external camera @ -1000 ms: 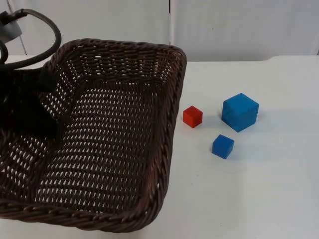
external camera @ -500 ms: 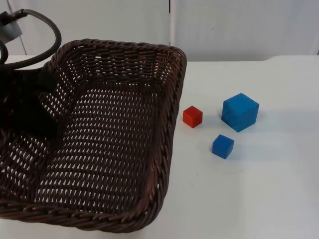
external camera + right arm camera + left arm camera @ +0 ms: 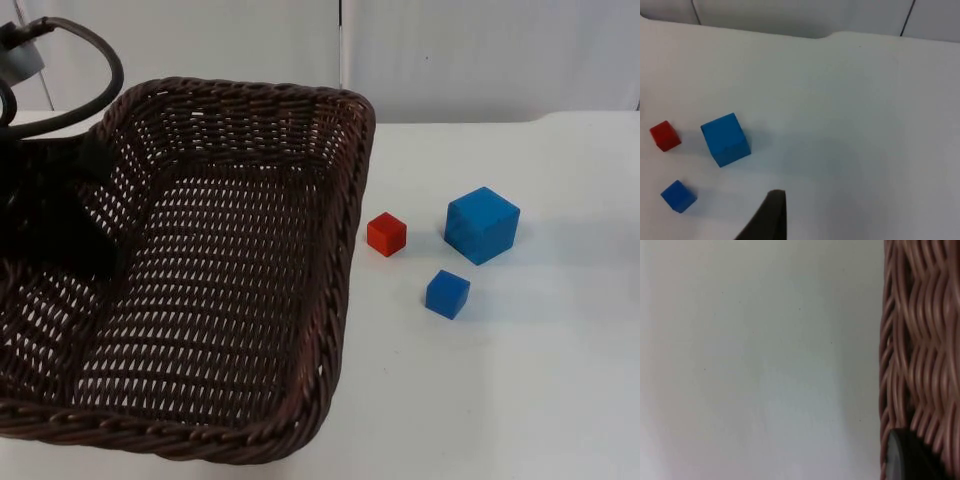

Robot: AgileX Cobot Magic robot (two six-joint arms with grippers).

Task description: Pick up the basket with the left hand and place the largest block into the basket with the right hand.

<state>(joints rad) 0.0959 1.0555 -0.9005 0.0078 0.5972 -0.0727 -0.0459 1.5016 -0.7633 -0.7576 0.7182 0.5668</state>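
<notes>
Top view shows the dark brown woven wicker basket (image 3: 200,270) at the left of the white table (image 3: 520,380), the left gripper (image 3: 70,215) clamped on its left rim, as best I can tell. Right of the basket sit a small red cube (image 3: 386,234), a large blue cube (image 3: 481,225) and a small blue cube (image 3: 447,294), apart from one another. Whether the right gripper (image 3: 771,220), above the table near these blocks, is open or closed I cannot tell.

My dark brown wicker basket (image 3: 230,270) is square and open-weave, tilted, with its near rim toward the camera; my left jaws grip its left wall, woven strands (image 3: 920,340) close beside my fingertip. The largest block (image 3: 482,225), a blue cube, sits upright on the white tabletop (image 3: 520,380), well apart from the basket's right rim.
</notes>
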